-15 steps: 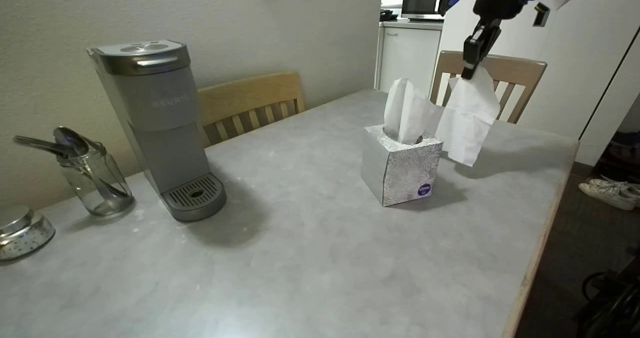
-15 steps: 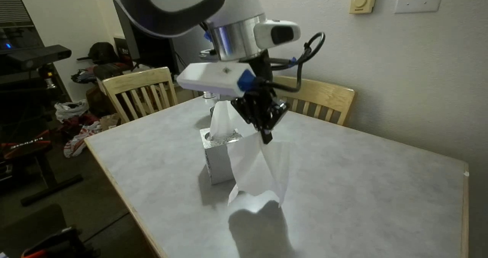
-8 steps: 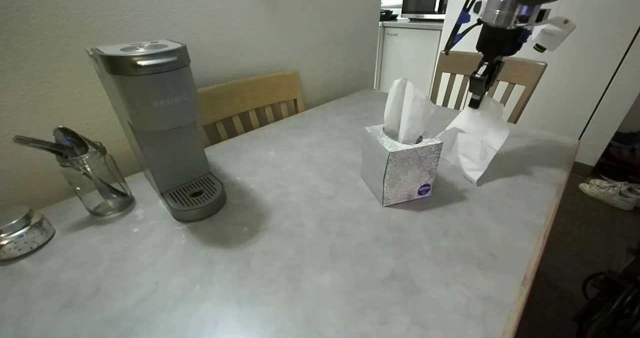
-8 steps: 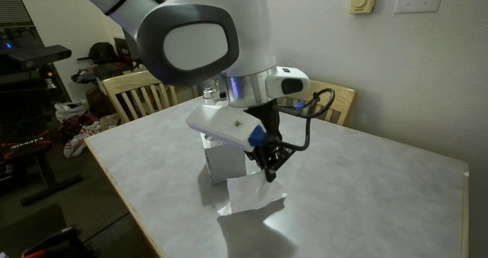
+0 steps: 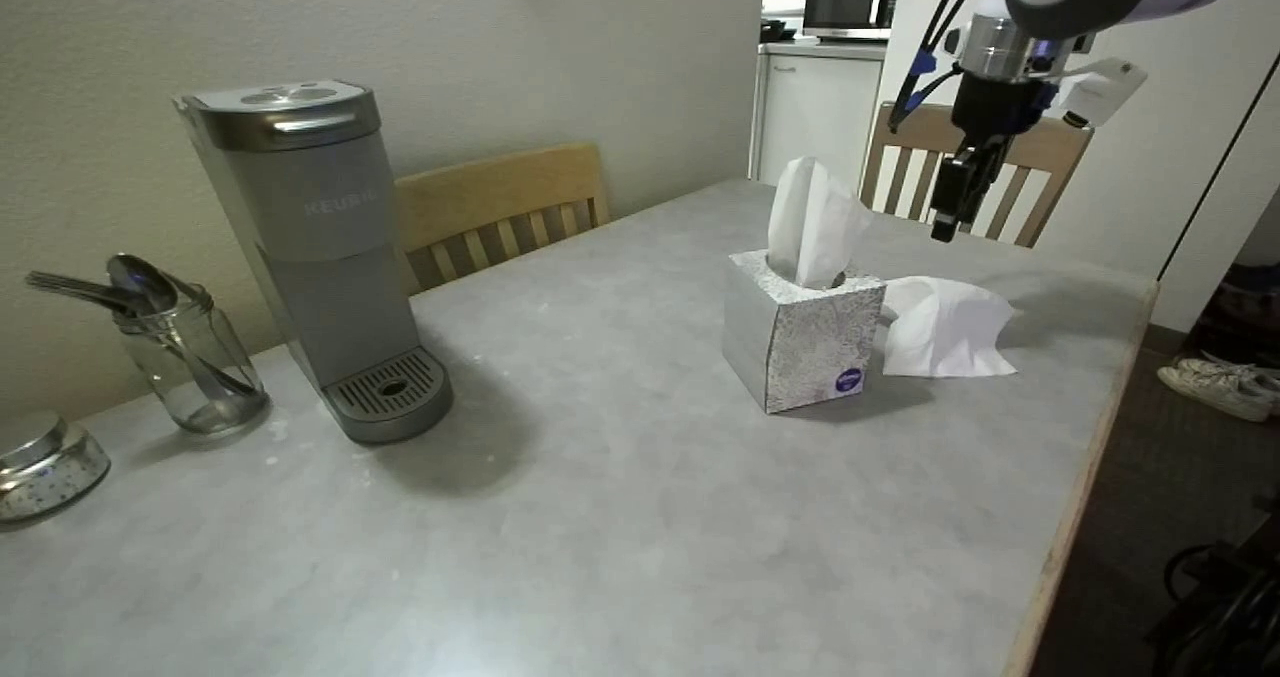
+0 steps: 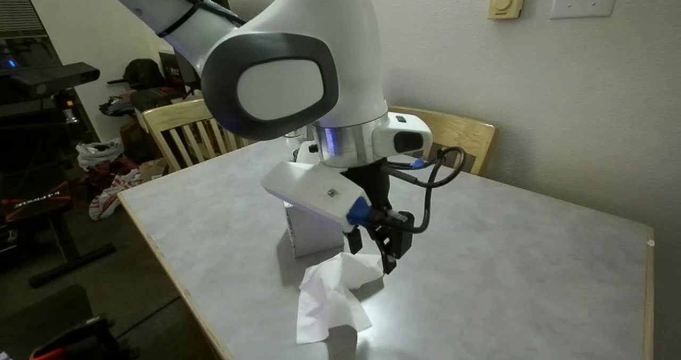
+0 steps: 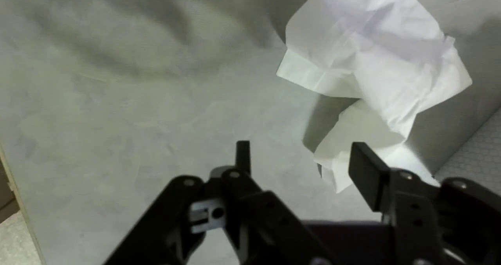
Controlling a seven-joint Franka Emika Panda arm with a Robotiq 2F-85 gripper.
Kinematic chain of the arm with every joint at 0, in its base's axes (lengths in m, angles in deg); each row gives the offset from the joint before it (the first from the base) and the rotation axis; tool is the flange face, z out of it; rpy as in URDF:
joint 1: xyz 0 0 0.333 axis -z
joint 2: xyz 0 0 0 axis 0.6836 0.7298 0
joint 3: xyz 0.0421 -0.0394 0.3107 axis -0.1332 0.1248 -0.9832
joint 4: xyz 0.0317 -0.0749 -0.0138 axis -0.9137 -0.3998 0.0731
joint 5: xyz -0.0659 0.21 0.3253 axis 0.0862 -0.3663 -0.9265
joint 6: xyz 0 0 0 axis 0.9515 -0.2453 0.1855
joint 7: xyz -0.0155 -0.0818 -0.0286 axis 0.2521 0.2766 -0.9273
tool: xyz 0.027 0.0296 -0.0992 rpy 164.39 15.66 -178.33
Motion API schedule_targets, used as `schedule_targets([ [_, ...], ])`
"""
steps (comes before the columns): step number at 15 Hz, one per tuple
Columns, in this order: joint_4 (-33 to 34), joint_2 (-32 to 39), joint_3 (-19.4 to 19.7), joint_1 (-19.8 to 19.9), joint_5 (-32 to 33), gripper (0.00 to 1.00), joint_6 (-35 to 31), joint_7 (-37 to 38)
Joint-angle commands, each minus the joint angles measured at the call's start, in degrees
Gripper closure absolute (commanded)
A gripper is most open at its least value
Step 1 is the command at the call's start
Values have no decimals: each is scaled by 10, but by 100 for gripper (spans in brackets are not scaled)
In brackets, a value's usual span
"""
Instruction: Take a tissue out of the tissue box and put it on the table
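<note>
A grey tabletop (image 5: 620,477) is backed by a pale wall (image 5: 600,67), by which the upper left of the frame is filled in an exterior view. On this surface a crumpled white tissue (image 6: 327,296) is laid, seen at the lower centre in an exterior view and at the upper right in the wrist view. Above it the gripper (image 7: 301,163) is held with its two fingers (image 7: 243,155) parted widely, and the tissue is seen lying apart beneath them. Just beside the tissue an upright, patterned tissue box (image 5: 825,347) is placed, right of centre in an exterior view; whether the two are touching cannot be told. A second tissue (image 5: 830,232) is held upright in the hole in its top. The box is partly hidden by the robot arm (image 6: 356,46) in an exterior view. Left of centre in an exterior view, well apart from the box, a coffee maker (image 5: 320,197) is stood, marked KEURIG. Near it cutlery (image 5: 145,282) is held in a glass jar (image 5: 178,387), and a silver-topped container (image 5: 50,472) is cut off by the left edge. Wooden chairs (image 5: 500,192) are seen behind the tabletop in both exterior views.
</note>
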Motion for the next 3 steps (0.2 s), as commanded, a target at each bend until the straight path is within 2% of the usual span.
schedule_targets([
  [1, -2, -20, -23, 9, -20, 3, 8, -13],
  [3, -3, -41, -33, 3, -24, 0, 19, -14],
])
